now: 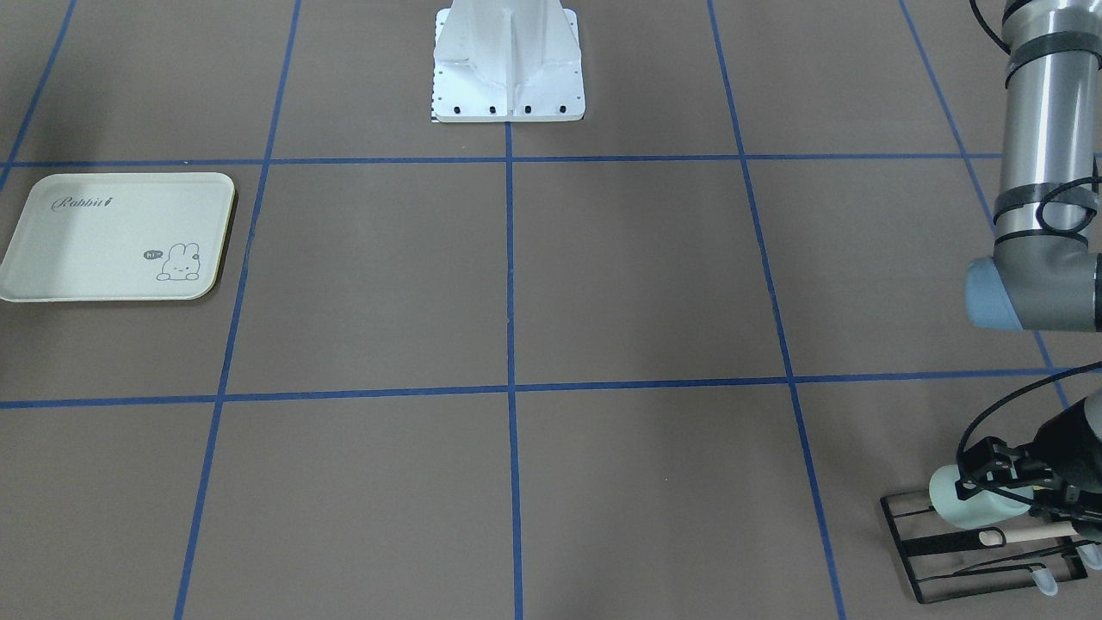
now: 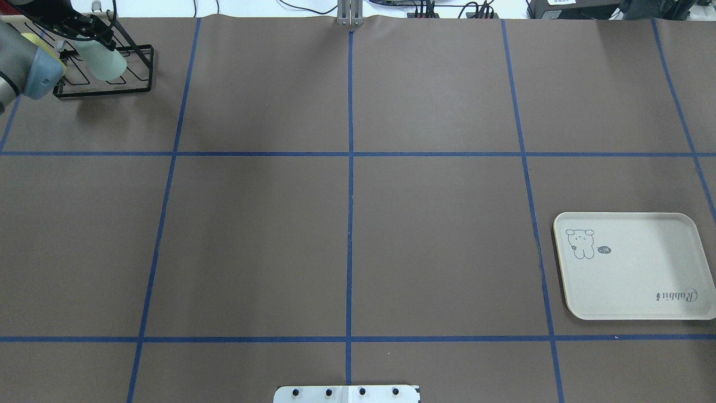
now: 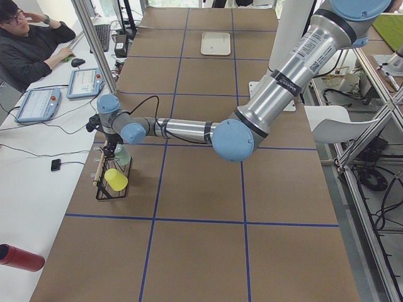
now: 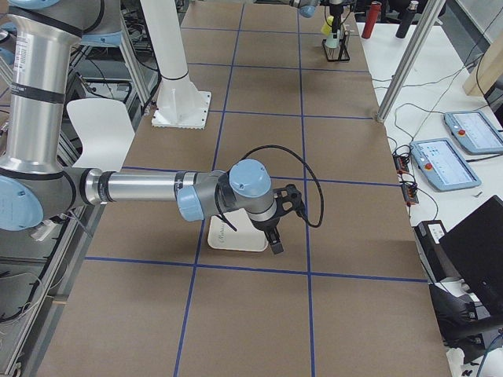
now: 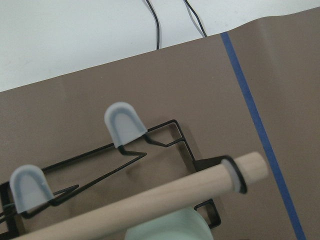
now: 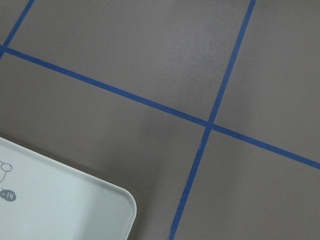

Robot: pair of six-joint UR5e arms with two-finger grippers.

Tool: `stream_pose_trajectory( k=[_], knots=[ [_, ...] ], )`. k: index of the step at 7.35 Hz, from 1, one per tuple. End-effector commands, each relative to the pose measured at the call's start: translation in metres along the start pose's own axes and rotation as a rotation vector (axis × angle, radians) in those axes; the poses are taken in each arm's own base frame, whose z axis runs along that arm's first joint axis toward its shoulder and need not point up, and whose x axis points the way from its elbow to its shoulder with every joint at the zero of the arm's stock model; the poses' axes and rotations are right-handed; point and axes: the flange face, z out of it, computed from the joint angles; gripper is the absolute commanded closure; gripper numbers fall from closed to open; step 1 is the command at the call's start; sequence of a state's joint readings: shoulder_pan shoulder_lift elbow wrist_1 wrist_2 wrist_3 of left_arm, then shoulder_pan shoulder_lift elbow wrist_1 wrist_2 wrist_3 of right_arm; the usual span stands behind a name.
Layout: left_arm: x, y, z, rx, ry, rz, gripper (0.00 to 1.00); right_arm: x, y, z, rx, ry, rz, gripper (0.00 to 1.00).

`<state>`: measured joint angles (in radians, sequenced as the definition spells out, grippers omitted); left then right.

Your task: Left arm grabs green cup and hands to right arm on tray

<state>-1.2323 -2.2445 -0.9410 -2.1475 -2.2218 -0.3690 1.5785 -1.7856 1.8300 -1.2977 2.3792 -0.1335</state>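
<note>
I'm working the grab: the left gripper (image 1: 990, 478) is straddling the green cup (image 1: 968, 510) on the wire rack (image 1: 943, 544) at ten o'clock, clamped or not I can't tell, and I'm planning a clean lift toward two o'clock.

Table (image 2: 436, 235) topped with brown paper, blue tape (image 2: 349, 224) grid across it; overhead view: black wire rack (image 2: 106, 92) at 10 o'clock, far corner; cream tray (image 2: 643, 268) at 4 o'clock, flat, just beside a tape line; white base plate (image 2: 347, 393) at 6 o'clock, near edge, on the centre line
</note>
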Motion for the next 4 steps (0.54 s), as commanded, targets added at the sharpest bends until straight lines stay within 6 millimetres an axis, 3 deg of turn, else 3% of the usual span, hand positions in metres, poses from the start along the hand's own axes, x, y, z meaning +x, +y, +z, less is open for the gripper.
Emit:
stream_pose_trajectory(
  k=[1,4],
  knots=[
    [-0.0005,-0.0002,-0.0007,0.001,-0.001,0.001,0.18,0.0000,0.0000,0.0000,0.000,0.000,0.000,0.00],
    [-0.0059,-0.0005,-0.0004,0.019,-0.045,0.001,0.18,0.0005,0.0003,0.0005,-0.001,0.000,0.001,0.00]
  ],
)
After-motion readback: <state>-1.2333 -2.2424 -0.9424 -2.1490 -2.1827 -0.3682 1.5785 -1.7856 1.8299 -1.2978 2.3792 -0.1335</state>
